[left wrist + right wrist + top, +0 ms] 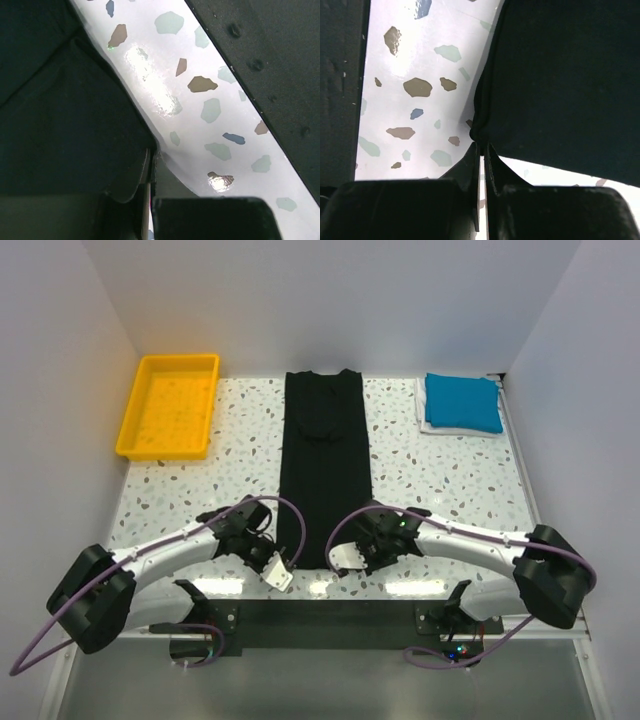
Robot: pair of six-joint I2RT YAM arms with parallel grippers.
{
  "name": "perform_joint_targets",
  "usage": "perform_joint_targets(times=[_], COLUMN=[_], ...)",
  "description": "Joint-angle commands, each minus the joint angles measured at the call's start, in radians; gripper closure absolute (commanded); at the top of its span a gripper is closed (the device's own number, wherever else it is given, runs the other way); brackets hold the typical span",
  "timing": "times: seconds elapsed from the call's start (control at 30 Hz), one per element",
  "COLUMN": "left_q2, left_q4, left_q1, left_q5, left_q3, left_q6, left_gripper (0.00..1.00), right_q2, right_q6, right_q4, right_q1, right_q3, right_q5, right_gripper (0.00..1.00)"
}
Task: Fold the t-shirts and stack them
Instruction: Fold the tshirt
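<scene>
Left of the black t-shirt (325, 460) we see the yellow tray (180, 359), its bare floor showing; our left tool (283, 575) and right tool (340, 562) each clench the shirt's near corners.

Top view: the near corners of the black t-shirt (322, 455) are hidden beneath the left gripper (282, 575) and right gripper (340, 562). Below the blue folded shirt (462, 402), the white layers (429, 425) are too small to count. Wrist views: the cloth runs off the frame edges; the pinched corners vanish between dark fingers (466, 171).
</scene>
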Motion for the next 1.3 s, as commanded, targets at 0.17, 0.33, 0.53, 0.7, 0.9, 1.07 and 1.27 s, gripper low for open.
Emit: perform_joint_targets(times=[0.17,0.33,0.53,0.7,0.9,1.07,1.27], left_q2=[-0.051,-0.122,0.007,0.137,0.303,0.442,0.588], left_q4=[-0.140,-0.244,-0.266,-0.194,-0.105,-0.020,0.032], left_q1=[-0.013,-0.014,0.084,0.207,0.291,0.342,0.380], left_q5=[0.112,0.126,0.141,0.183,0.198,0.180,0.166], left_q3=[0.116,0.154,0.309,0.452,0.582,0.691,0.828], left_q6=[-0.105,-0.126,-0.146,-0.153,-0.173,-0.154,-0.131], left_gripper=[1.00,1.00,1.00,1.00,1.00,1.00,1.00], right_q2=[-0.129,-0.195,-0.169,-0.029,0.110,0.265,0.434], right_q6=[0.114,0.168,0.128,0.035,-0.064,-0.136,-0.180], right_q4=[-0.106,-0.189,-0.141,-0.124,-0.059,-0.020,0.003], right_q1=[0.006,0.006,-0.133,-0.253,-0.373,-0.459,-0.522], right_q3=[0.034,0.069,0.151,0.267,0.393,0.523,0.672], right_q5=[-0.076,-0.125,-0.130,-0.153,-0.170,-0.184,-0.194], right_gripper=[1.00,1.00,1.00,1.00,1.00,1.00,1.00])
